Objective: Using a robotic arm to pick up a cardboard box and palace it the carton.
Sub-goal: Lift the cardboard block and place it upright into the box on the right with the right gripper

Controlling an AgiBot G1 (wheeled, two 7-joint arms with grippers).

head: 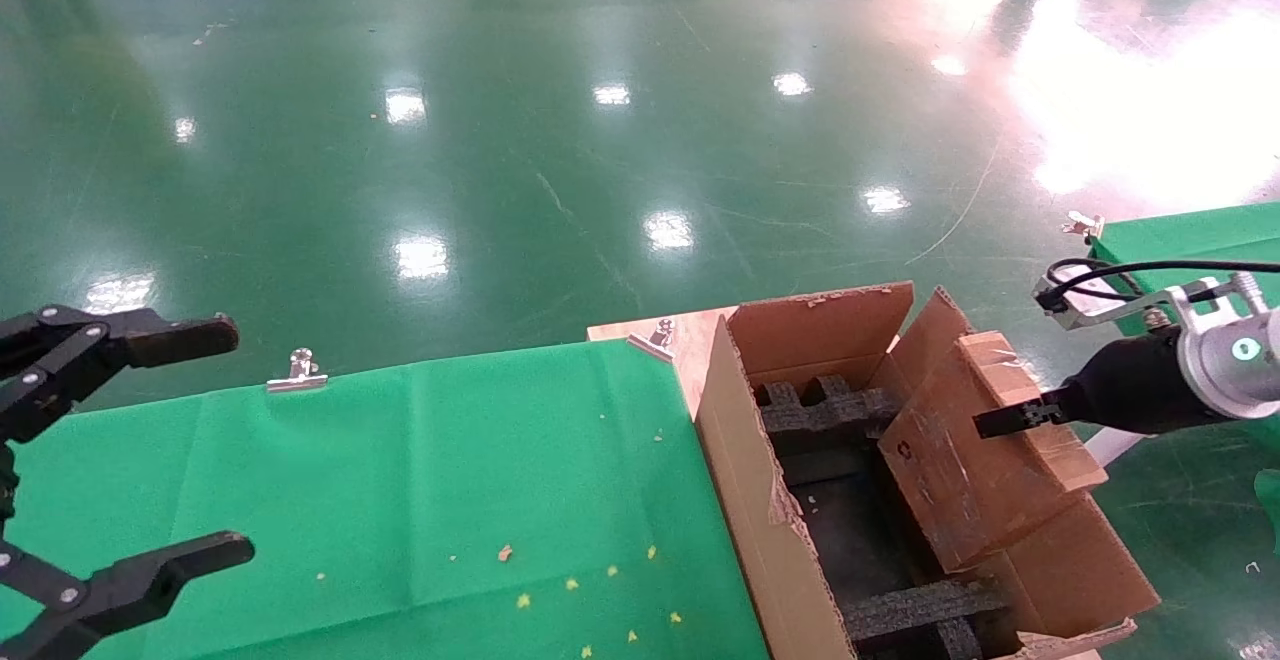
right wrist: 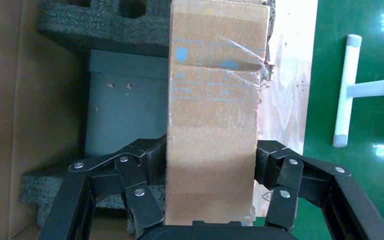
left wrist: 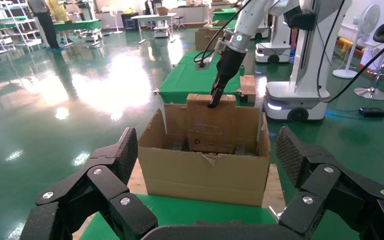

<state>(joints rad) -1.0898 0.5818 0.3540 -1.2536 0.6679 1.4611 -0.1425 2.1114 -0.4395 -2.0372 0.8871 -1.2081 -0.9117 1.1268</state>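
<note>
The cardboard box (head: 985, 460), tilted on edge, hangs half inside the carton (head: 800, 540), clamped in the right pincer (head: 1000, 422) of the white robotic arm (head: 1215, 360), which reaches in from the carton's right side. Below the pincer sit black foam inserts (head: 820, 410). The left pincer (head: 160, 450) is parked with its jaws spread wide over the green counter (head: 420, 480), holding nothing.

From the left wrist, the cardboard box (left wrist: 215, 125) stands upright near the carton's (left wrist: 205, 175) far wall, with the right pincer (left wrist: 213, 102) gripping its top edge.

From the right wrist, the fingers (right wrist: 140, 192) press both broad faces of the cardboard box (right wrist: 212, 125); beyond the pincer lie foam inserts (right wrist: 80, 30) and a grey panel (right wrist: 125, 110). The box appears to overhang the carton's side wall, so lowering from here could catch it on the wall or foam and twist it out of the grip.
</note>
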